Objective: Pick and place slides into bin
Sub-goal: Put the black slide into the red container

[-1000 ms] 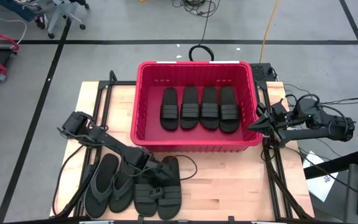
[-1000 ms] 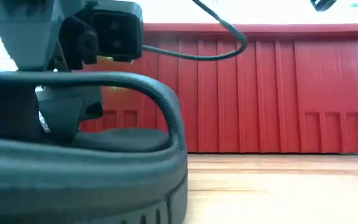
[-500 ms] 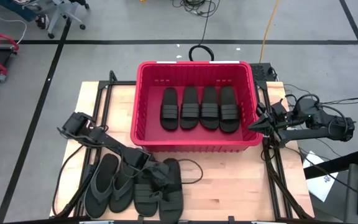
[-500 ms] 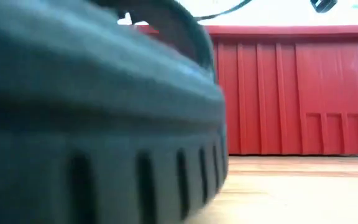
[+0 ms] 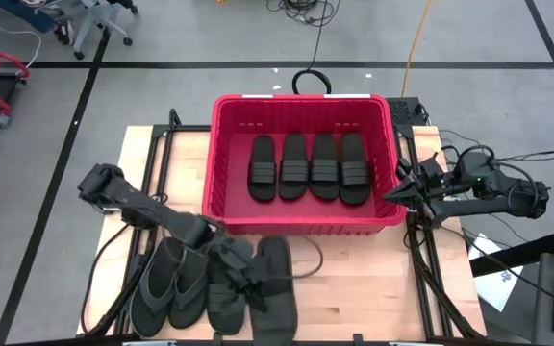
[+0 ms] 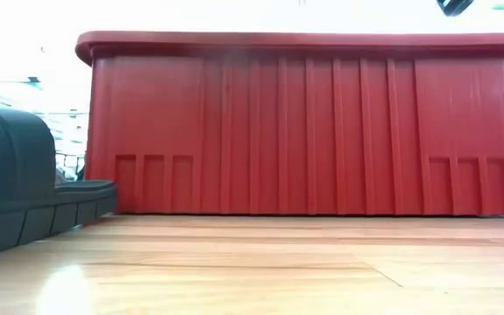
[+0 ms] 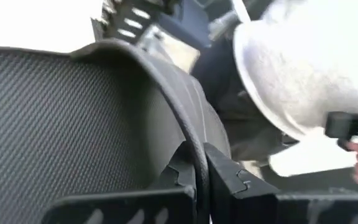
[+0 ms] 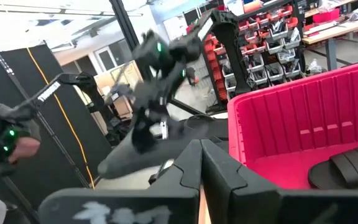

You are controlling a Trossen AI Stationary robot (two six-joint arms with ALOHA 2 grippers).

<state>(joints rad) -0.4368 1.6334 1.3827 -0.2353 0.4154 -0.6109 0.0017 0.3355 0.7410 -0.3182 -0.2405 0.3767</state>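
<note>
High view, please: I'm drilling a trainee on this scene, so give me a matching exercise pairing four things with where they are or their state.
Things:
1. left hand
2. right hand
3. four band-strap slides
4. thong slides

Places or states:
A. side by side inside the red bin
B. flat on the table's near left part
C. shut, beside the bin's right wall, holding nothing
D. shut on a slide's strap, slide tilted off the table

Pairs: 1-D, 2-C, 3-A, 4-B

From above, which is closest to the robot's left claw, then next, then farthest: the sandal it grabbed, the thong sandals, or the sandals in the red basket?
1. Lifted slide, in the left gripper.
2. Thong slides, on the table's left.
3. Four slides inside the bin, far side.
</note>
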